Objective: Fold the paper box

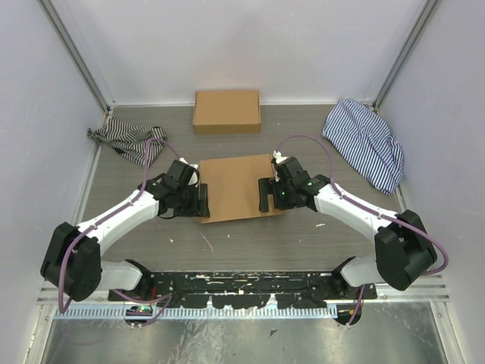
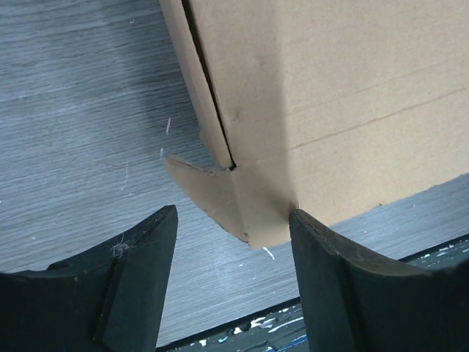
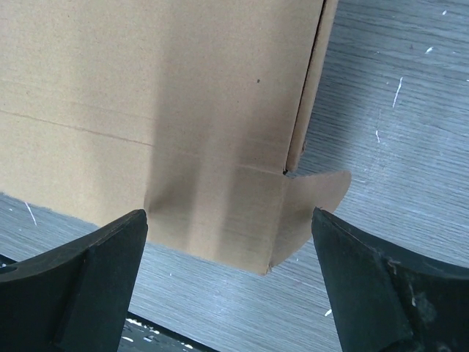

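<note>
Nearest the camera, the left arm [image 1: 114,220] and right arm [image 1: 356,208] reach in from the near edge of the table [image 1: 250,243]. The left jaws are spread wide at the left edge of the paper box [image 1: 235,186], gripping nothing. The right jaws are even wider at its right edge, and they hold nothing either.

The box lies flat in the middle of the table, between the two arms and turned slightly askew. It is plain brown cardboard with no print. From the left wrist, its near corner [image 2: 264,220] sits between the fingers. A small rounded tab [image 2: 201,187] pokes out there, a dark slit [image 2: 209,95] runs up the side, and faint creases cross the panel. The right wrist shows the mirror of that: a rounded tab [image 3: 319,194], a narrow side strip [image 3: 311,81] and one long crease.

Farther back, a neat closed cardboard box [image 1: 226,111] sits by the far wall, with a striped cloth [image 1: 125,140] to the left and another [image 1: 365,144] to the right.
</note>
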### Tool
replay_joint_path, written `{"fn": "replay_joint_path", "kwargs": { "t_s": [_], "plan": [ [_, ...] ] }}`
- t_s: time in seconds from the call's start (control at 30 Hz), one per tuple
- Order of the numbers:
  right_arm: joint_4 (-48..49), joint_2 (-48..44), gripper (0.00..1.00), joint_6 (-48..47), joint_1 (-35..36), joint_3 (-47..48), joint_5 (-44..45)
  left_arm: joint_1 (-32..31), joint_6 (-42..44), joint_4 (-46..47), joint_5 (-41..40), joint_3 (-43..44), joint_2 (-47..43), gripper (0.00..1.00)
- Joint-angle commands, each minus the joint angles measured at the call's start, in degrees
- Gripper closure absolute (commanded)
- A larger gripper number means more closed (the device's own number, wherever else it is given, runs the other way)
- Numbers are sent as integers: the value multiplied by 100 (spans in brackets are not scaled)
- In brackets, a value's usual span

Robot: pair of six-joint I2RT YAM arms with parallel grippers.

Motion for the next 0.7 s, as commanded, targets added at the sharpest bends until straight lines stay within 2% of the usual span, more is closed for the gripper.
{"fn": "replay_joint_path", "kwargs": {
  "t_s": [0.0,0.4,0.5,0.67],
  "plan": [
    [319,-32,1,-43,21,-31,-103,-18,-15,391,54,-149,122,31],
    [431,11,3,-48,21,-53,-413,-24,-42,865,523,-282,304,32],
    [414,-44,1,-43,21,-66,-230,-18,7,702,327,-291,208,32],
    [484,-229,0,-44,19,-194,330,-18,43,594,-331,-465,-141,26]
  ]
}}
